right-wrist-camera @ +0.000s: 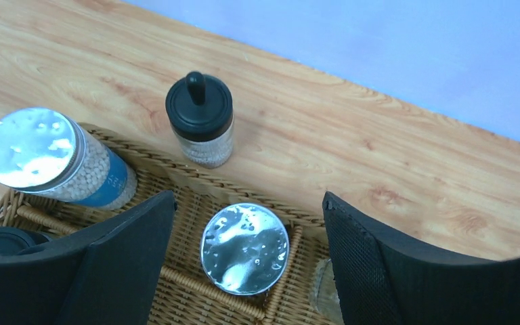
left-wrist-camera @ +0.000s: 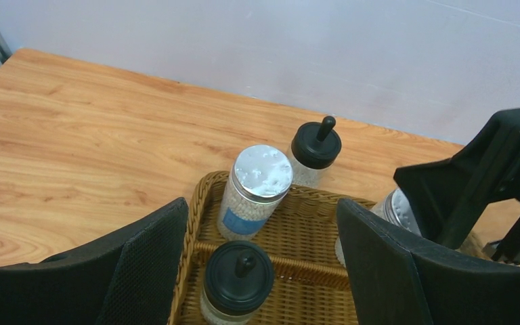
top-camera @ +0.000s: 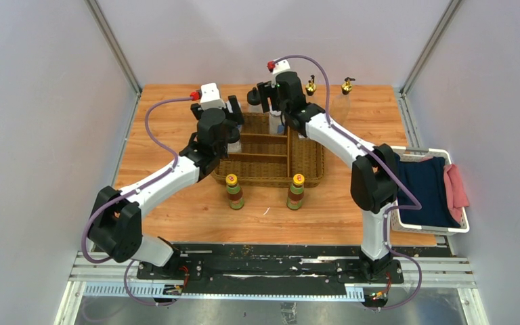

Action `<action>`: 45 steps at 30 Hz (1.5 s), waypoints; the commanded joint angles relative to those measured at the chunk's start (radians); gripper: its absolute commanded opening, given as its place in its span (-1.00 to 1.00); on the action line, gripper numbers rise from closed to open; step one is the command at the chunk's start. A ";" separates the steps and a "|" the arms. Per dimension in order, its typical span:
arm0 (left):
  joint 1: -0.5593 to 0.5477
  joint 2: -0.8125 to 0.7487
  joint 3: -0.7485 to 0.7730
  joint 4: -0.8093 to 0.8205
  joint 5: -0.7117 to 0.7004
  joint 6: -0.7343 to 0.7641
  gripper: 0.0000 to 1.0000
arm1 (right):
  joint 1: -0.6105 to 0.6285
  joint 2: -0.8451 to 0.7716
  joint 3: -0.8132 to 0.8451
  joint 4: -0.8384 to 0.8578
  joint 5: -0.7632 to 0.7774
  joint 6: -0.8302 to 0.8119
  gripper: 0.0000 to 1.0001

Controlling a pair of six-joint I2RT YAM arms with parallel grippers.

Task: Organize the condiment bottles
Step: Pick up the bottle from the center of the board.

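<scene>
Left fingers (left-wrist-camera: 142,271) apart, right fingers (right-wrist-camera: 115,264) too. Right ones straddle the grey-lidded jar (right-wrist-camera: 245,248); dropping carelessly could clip the blue-labelled jar (right-wrist-camera: 54,162) just outside them.

Upright jars (left-wrist-camera: 255,189) in far basket (left-wrist-camera: 311,196) compartments

Wooden table (top-camera: 196,211), wicker tray (top-camera: 264,178), yellow-capped bottles (top-camera: 235,193)

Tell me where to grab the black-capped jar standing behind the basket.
Grip the black-capped jar around its wide cap, coming from above: it stands upright on the table, free on both sides, and its thin knob likely offers too little hold.
</scene>
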 commanded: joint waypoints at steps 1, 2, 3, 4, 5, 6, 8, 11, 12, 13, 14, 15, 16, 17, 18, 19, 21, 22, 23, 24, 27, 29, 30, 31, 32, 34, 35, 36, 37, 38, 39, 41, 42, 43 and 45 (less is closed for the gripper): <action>-0.008 -0.037 0.001 0.025 -0.026 -0.005 0.68 | 0.007 -0.046 0.076 -0.054 -0.002 -0.052 0.67; -0.008 -0.040 0.003 0.025 -0.028 -0.003 0.68 | 0.008 -0.046 0.091 -0.059 -0.002 -0.058 0.67; -0.007 -0.042 0.003 0.025 -0.027 -0.001 0.68 | 0.009 -0.046 0.110 -0.065 -0.002 -0.064 0.67; -0.008 -0.047 0.003 0.025 -0.030 -0.001 0.68 | 0.009 -0.043 0.131 -0.073 -0.003 -0.067 0.67; -0.007 -0.049 0.004 0.025 -0.032 0.001 0.68 | 0.010 -0.038 0.156 -0.085 -0.004 -0.071 0.67; -0.008 -0.054 0.004 0.025 -0.033 0.003 0.68 | 0.009 -0.028 0.185 -0.099 -0.007 -0.073 0.67; -0.008 -0.060 0.003 0.025 -0.036 0.006 0.68 | 0.009 -0.001 0.249 -0.137 -0.019 -0.074 0.67; -0.008 -0.064 0.008 0.025 -0.040 0.010 0.68 | 0.015 0.051 0.356 -0.191 -0.048 -0.068 0.67; -0.008 -0.064 0.013 0.025 -0.040 0.012 0.68 | 0.017 0.069 0.387 -0.205 -0.055 -0.068 0.67; -0.008 -0.063 0.018 0.025 -0.043 0.016 0.68 | 0.019 0.094 0.430 -0.224 -0.062 -0.068 0.67; -0.007 -0.061 0.022 0.025 -0.044 0.020 0.68 | 0.020 0.123 0.481 -0.257 -0.071 -0.068 0.67; -0.007 -0.061 0.028 0.025 -0.046 0.023 0.68 | 0.019 0.154 0.536 -0.288 -0.079 -0.066 0.67; -0.008 -0.059 0.032 0.025 -0.046 0.026 0.68 | 0.020 0.191 0.597 -0.319 -0.087 -0.066 0.67; -0.009 -0.057 0.037 0.025 -0.047 0.029 0.69 | 0.020 0.223 0.651 -0.344 -0.092 -0.065 0.67; -0.007 -0.055 0.043 0.025 -0.045 0.033 0.69 | 0.020 0.266 0.704 -0.367 -0.099 -0.063 0.67; -0.008 -0.053 0.047 0.025 -0.047 0.034 0.69 | 0.020 0.294 0.744 -0.382 -0.104 -0.062 0.68; -0.008 -0.049 0.055 0.025 -0.048 0.037 0.69 | 0.019 0.334 0.790 -0.391 -0.121 -0.057 0.69; -0.007 -0.045 0.058 0.025 -0.048 0.037 0.69 | 0.019 0.351 0.800 -0.390 -0.130 -0.057 0.69; -0.008 -0.041 0.061 0.026 -0.046 0.037 0.69 | 0.020 0.366 0.808 -0.386 -0.138 -0.056 0.69; -0.008 -0.039 0.063 0.026 -0.046 0.039 0.69 | 0.020 0.382 0.814 -0.383 -0.143 -0.056 0.70; -0.007 -0.031 0.068 0.026 -0.043 0.040 0.70 | 0.014 0.423 0.818 -0.365 -0.161 -0.053 0.70; -0.008 -0.029 0.068 0.026 -0.042 0.040 0.70 | 0.012 0.446 0.820 -0.355 -0.170 -0.048 0.70; -0.007 -0.028 0.067 0.027 -0.043 0.040 0.70 | 0.009 0.455 0.822 -0.350 -0.178 -0.045 0.70; -0.008 -0.026 0.067 0.030 -0.041 0.040 0.70 | 0.010 0.465 0.824 -0.345 -0.185 -0.044 0.70; -0.007 -0.023 0.067 0.031 -0.039 0.039 0.70 | 0.009 0.472 0.827 -0.339 -0.192 -0.042 0.71; -0.008 -0.017 0.068 0.032 -0.036 0.036 0.70 | 0.010 0.485 0.829 -0.326 -0.198 -0.040 0.73; -0.007 -0.015 0.069 0.032 -0.035 0.035 0.71 | 0.009 0.490 0.831 -0.322 -0.193 -0.039 0.73; -0.008 -0.012 0.069 0.034 -0.035 0.034 0.71 | 0.010 0.495 0.834 -0.319 -0.187 -0.040 0.74; -0.007 -0.010 0.068 0.034 -0.035 0.034 0.71 | 0.010 0.500 0.834 -0.316 -0.183 -0.040 0.74; -0.007 -0.008 0.067 0.035 -0.034 0.034 0.71 | 0.009 0.504 0.834 -0.312 -0.181 -0.040 0.75; -0.008 -0.005 0.068 0.036 -0.034 0.034 0.71 | 0.008 0.510 0.834 -0.310 -0.180 -0.040 0.76; -0.008 -0.002 0.066 0.039 -0.034 0.035 0.72 | 0.008 0.520 0.835 -0.304 -0.179 -0.039 0.77; -0.008 -0.001 0.065 0.040 -0.034 0.033 0.72 | 0.007 0.525 0.835 -0.304 -0.176 -0.039 0.77; -0.007 0.000 0.065 0.041 -0.034 0.032 0.72 | 0.007 0.532 0.834 -0.302 -0.176 -0.039 0.77; -0.007 0.001 0.064 0.042 -0.034 0.030 0.73 | 0.004 0.543 0.834 -0.300 -0.175 -0.037 0.78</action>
